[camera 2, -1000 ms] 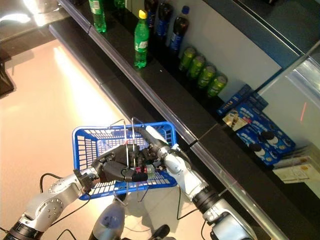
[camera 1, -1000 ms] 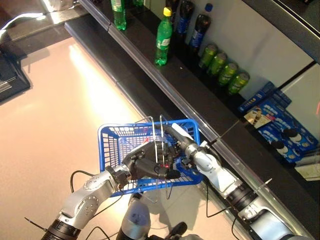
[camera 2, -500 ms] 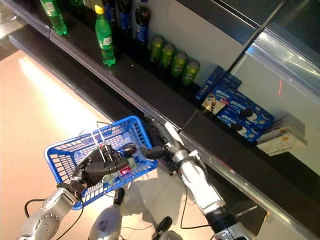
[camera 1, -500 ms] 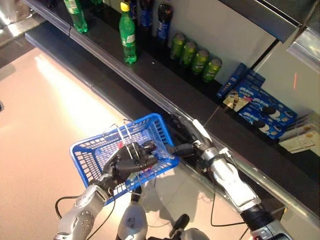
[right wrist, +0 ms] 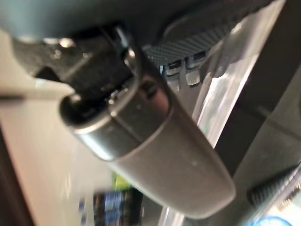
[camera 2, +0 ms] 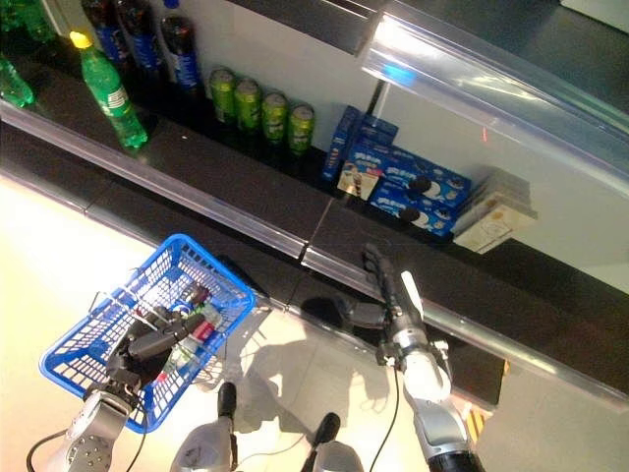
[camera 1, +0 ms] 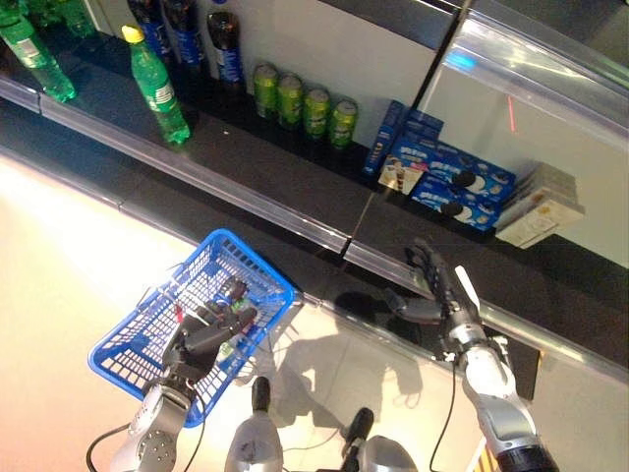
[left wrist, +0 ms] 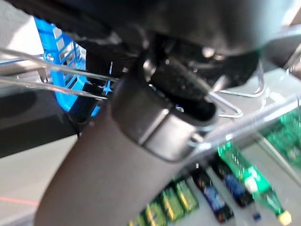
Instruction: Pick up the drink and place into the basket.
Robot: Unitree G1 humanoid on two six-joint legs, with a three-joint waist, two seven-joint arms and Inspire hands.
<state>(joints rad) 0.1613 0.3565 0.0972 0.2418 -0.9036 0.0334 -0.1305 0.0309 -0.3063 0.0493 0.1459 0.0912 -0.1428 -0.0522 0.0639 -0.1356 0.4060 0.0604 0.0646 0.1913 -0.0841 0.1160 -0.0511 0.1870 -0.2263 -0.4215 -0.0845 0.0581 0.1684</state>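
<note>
The left robot hand (camera 1: 201, 339) is curled round the wire handles (left wrist: 221, 106) of the blue basket (camera 1: 138, 356), carrying it clear of the floor; the left wrist view shows the wires caught under its fingers. The right robot hand (camera 1: 432, 285) hangs empty, fingers straight and thumb out, near the edge of the lower shelf (camera 1: 295, 197) and well apart from the basket.

A small drink bottle (camera 2: 192, 320) with green and red on it lies inside the basket, just beside the left robot hand — so the drop appears done. By my reading little is left beyond keeping the basket level.

On the shelf stand 4 green cans (camera 1: 300, 96) in a row, a green bottle with a yellow cap (camera 1: 157, 87), dark bottles (camera 1: 221, 44) behind it, blue biscuit boxes (camera 1: 447, 182) and a pale box (camera 1: 539, 205). Nothing stands between the right robot hand and the basket — the shelf's glossy rail (camera 1: 246, 211) is the nearest thing it could knock.
</note>
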